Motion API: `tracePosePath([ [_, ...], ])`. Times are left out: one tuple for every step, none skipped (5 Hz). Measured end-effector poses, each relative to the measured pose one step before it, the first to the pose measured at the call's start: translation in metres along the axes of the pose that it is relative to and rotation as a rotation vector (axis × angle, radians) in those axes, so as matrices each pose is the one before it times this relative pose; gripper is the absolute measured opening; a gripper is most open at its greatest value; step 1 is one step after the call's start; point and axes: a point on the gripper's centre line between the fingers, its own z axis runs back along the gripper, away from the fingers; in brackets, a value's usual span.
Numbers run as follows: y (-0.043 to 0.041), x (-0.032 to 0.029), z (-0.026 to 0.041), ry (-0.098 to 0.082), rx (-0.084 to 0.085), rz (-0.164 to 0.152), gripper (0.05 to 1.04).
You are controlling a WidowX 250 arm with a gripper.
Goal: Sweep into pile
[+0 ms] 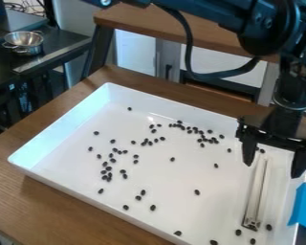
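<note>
Evidently, the pincer [272,170] stands wide, seemingly astride the silver-grey bar [255,194]; recommend closing squarely, then sweeping low across the tray [66,162] so dark beans [197,192] cannot slip beneath.

The tray [65,125] sits on the tabletop [27,196]. Beans [172,159] lie spread inside it — many toward the back and left, fewer in front. A stick [257,194] lies in its right side. Behind, left, a bowl [23,42] sits on a counter [56,47].
</note>
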Motion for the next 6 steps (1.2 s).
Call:
tracePosePath([
  [0.00399,-0.00744,-0.01747,0.0412,0.0267,0.0025,1.0],
  [0.00579,-0.00336,-0.00696,-0.004,0.0285,0.0033,1.0],
  [0.00319,-0.0015,-0.00297,-0.002,0.0104,0.0071,1.0],
  [0.00082,-0.00318,-0.00344,0.009,0.0007,0.004,1.0],
  [-0.00056,-0.00219,0.00012,0.0143,0.0013,0.0098,0.958],
  [0.00075,-0.00099,-0.00898,0.0101,0.0095,0.0007,0.691],
])
